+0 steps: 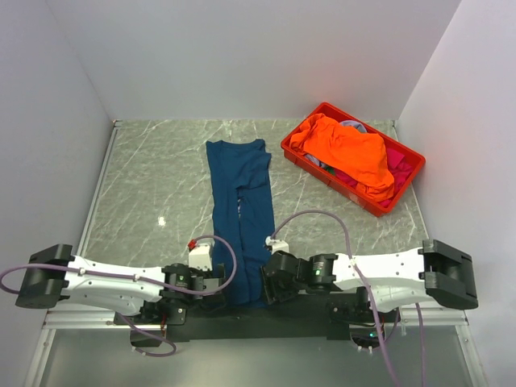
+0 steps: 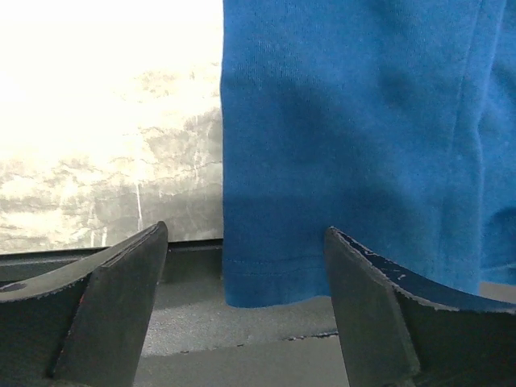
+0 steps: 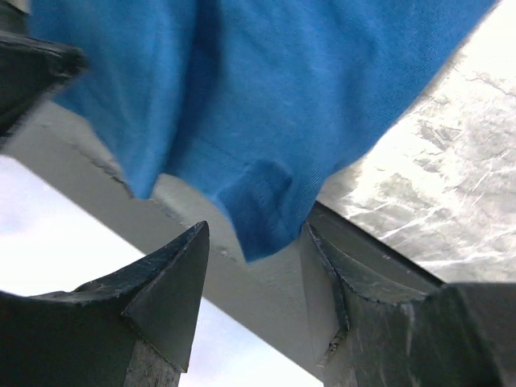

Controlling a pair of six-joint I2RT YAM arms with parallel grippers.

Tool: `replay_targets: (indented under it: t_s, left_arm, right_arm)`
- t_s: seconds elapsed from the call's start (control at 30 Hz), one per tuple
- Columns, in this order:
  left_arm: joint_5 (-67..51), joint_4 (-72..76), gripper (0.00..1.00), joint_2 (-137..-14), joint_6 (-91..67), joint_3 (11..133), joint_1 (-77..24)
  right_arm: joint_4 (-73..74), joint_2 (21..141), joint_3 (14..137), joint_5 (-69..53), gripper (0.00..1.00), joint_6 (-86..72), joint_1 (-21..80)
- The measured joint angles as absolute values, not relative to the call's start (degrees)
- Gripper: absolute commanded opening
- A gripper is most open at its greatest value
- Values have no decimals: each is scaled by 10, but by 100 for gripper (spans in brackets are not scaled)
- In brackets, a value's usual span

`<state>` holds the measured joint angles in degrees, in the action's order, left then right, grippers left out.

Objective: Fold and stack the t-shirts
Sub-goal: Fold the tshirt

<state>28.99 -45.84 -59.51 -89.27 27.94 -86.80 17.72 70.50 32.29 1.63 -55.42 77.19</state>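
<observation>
The dark navy-blue t-shirt [image 1: 240, 201] lies as a long narrow strip down the middle of the marble table, and its near end hangs over the front edge. My left gripper [image 1: 218, 286] is at the strip's near left side. In the left wrist view this gripper [image 2: 246, 234] is open, with the shirt's hem [image 2: 266, 278] just ahead of the jaws. My right gripper [image 1: 268, 289] is at the near right side. It is open [image 3: 256, 234], and a corner of the blue shirt [image 3: 266, 201] dangles between the fingertips, unpinched. The orange t-shirt [image 1: 347, 153] and a magenta-pink one [image 1: 399, 168] are in the crate.
A red plastic crate [image 1: 322, 176] stands at the back right of the marble table [image 1: 153, 185]. White walls close in the left, back and right sides. The table's dark front rail [image 2: 193, 250] runs right under both grippers.
</observation>
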Motion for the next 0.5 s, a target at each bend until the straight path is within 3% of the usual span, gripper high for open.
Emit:
replay_targets:
  t_s: [0.27, 0.5]
  left_arm:
    - [279, -446, 79, -561, -895, 274, -868]
    - [264, -427, 77, -557, -893, 265, -868]
  right_arm:
    - [185, 627, 322, 48, 60, -572, 771]
    - [185, 688, 322, 60, 60, -574, 761]
